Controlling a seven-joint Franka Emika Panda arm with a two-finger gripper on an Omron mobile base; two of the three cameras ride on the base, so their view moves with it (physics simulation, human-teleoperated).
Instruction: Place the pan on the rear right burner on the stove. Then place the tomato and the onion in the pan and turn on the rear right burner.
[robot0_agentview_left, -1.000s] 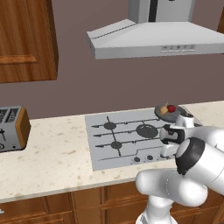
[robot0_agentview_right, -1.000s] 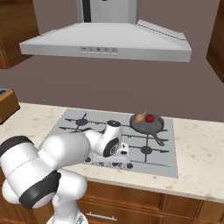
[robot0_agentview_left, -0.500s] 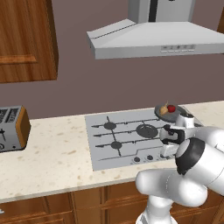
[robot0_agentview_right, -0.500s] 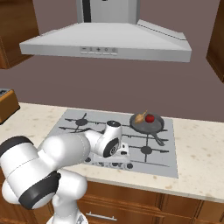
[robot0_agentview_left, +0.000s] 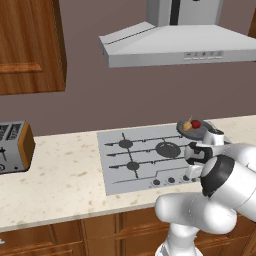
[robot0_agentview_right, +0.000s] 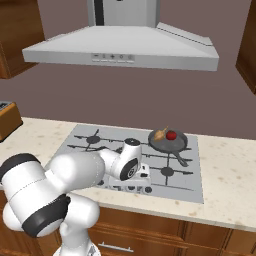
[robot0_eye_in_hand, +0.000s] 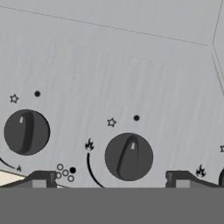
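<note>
Left base view: we saw pan (robot0_agentview_left: 192, 130) on rear right burner of stove (robot0_agentview_left: 145, 172), tomato (robot0_agentview_left: 196, 124) and onion (robot0_agentview_left: 187, 126) inside; hand (robot0_agentview_left: 192, 172) low over front knob row, pan well behind it.

Right base view: same; pan handle (robot0_agentview_right: 178, 157) ran toward front edge.

Hand view: hand spread, empty. Knob (robot0_eye_in_hand: 128, 156) sat centred between fingertips (robot0_eye_in_hand: 41, 179), grip ridge pointing away from hand, slightly tilted. Second knob (robot0_eye_in_hand: 25, 132) to its left. We judged centre knob next.

A toaster (robot0_agentview_left: 15, 146) with brown sides stands at the left end of the speckled beige desk (robot0_agentview_left: 65, 180). A grey range hood (robot0_agentview_right: 120, 47) hangs on the brown wall. A wooden upper cabinet (robot0_agentview_left: 30, 45) hangs at left, with wooden cabinets (robot0_agentview_right: 200, 235) below the desk.
</note>
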